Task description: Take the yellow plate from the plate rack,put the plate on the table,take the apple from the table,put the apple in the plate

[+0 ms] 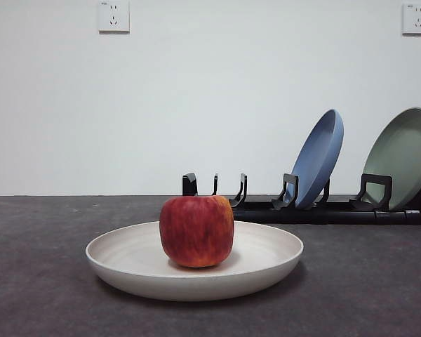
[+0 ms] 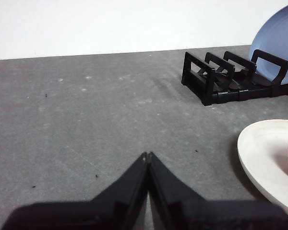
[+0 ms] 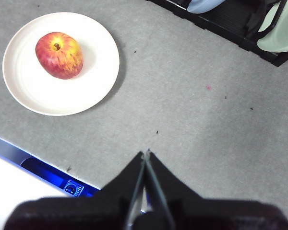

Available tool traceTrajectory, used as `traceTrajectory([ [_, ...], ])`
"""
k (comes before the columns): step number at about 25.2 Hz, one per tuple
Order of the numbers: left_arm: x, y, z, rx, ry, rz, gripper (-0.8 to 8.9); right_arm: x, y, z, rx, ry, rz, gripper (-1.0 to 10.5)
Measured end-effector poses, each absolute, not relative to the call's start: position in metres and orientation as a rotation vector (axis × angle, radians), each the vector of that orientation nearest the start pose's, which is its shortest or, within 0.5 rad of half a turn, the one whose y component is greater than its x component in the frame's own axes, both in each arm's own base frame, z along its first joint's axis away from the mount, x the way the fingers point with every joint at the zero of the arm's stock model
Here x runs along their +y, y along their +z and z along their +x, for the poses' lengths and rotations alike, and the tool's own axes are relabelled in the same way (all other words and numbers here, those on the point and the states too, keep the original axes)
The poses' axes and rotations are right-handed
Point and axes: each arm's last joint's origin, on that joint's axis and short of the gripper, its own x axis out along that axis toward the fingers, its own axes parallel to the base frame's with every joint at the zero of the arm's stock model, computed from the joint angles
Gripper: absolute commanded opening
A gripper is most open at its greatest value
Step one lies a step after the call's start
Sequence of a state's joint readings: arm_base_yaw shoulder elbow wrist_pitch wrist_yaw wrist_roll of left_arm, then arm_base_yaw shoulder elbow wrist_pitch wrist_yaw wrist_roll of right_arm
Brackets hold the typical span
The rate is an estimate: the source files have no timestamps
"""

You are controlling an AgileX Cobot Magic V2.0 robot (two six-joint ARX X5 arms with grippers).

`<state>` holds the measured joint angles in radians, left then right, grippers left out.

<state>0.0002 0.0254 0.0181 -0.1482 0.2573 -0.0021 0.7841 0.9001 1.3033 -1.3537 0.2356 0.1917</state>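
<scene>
The red apple with yellow streaks sits in the middle of the cream yellow plate, which lies flat on the dark grey table. The right wrist view shows both from above, the apple resting in the plate. Behind them stands the black plate rack, its left slots empty. My left gripper is shut and empty, hovering over bare table beside the plate's edge. High above the table, away from the plate, my right gripper is shut and empty too.
A blue plate and a pale green plate lean in the rack's right slots. The rack shows in the left wrist view too. The table's front edge runs close under the right gripper.
</scene>
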Motion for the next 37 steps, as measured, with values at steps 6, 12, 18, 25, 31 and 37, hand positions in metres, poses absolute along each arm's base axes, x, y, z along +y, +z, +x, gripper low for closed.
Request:
traceTrajectory([
  [6, -0.007, 0.153, 0.096, 0.162, -0.256, -0.023, -0.04, 0.072, 0.384, 0.086, 0.861, 0.383, -0.307, 0.0],
  [12, -0.007, 0.153, 0.097, 0.167, -0.256, -0.024, -0.04, 0.024, 0.414, 0.066, 0.321, 0.219, 0.021, 0.0],
  [18, -0.007, 0.152, 0.097, 0.169, -0.256, -0.024, -0.04, 0.001, 0.362, 0.057, -0.037, -0.069, 0.013, 0.0],
  [25, -0.007, 0.152, 0.097, 0.172, -0.256, -0.025, -0.04, 0.000, 0.265, 0.083, -0.074, -0.119, 0.011, 0.0],
  [31, -0.007, 0.152, 0.097, 0.173, -0.256, -0.025, -0.04, 0.000, 0.186, 0.096, 0.035, -0.120, 0.008, 0.0],
  [37, -0.007, 0.152, 0.097, 0.173, -0.256, -0.025, -0.04, 0.000, 0.162, 0.096, 0.080, -0.120, 0.005, 0.0],
])
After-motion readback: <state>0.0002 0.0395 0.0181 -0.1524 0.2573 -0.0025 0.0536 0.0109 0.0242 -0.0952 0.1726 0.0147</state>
